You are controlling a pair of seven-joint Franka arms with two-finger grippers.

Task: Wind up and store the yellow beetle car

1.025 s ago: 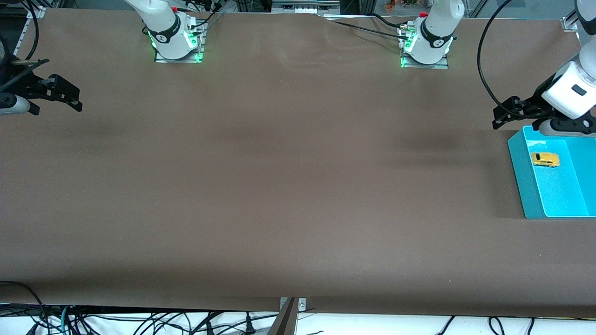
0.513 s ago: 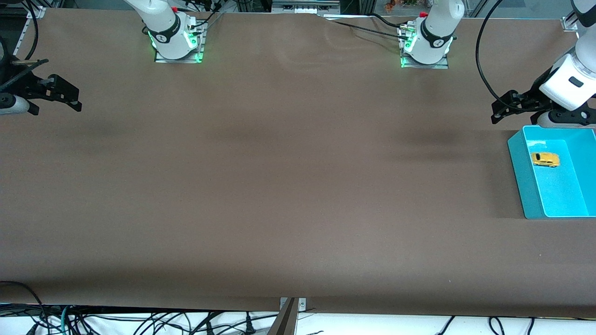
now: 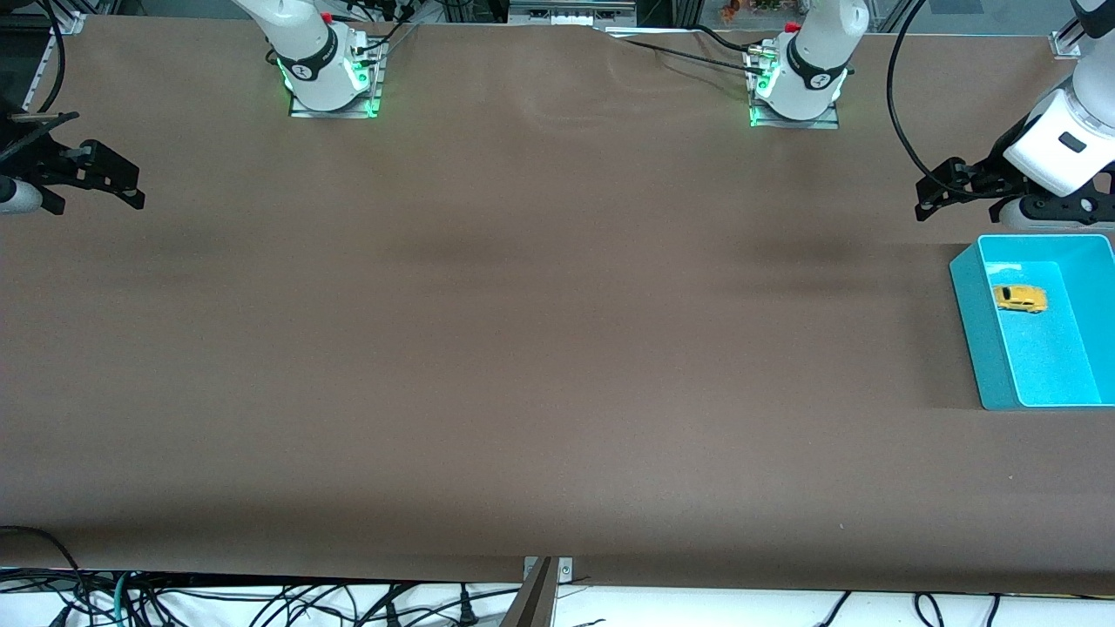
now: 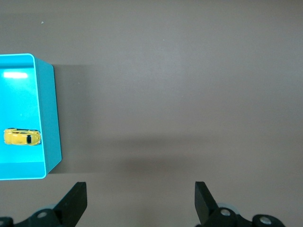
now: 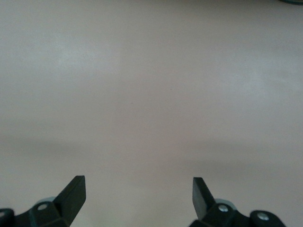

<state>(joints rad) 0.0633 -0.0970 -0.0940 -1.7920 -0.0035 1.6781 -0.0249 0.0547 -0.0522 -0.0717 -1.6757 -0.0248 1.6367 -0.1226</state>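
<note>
The yellow beetle car (image 3: 1020, 299) lies on its wheels inside a teal bin (image 3: 971, 322) at the left arm's end of the table. The left wrist view shows the car (image 4: 22, 137) near one wall of the bin (image 4: 51, 118). My left gripper (image 3: 932, 196) hangs open over bare table just off the bin's rim on the robots' side, with nothing between its fingers (image 4: 140, 194). My right gripper (image 3: 131, 187) waits open over bare table at the right arm's end, and it too is empty (image 5: 138, 189).
The brown table mat (image 3: 540, 331) stretches between the two arms. The arm bases (image 3: 331, 78) (image 3: 797, 87) stand along the edge farthest from the front camera. Cables hang below the table's near edge (image 3: 261, 605).
My left gripper has drawn back from over the bin toward the robots' side, uncovering the bin's rim there. My right gripper has shifted slightly toward its end of the table. The car has not moved.
</note>
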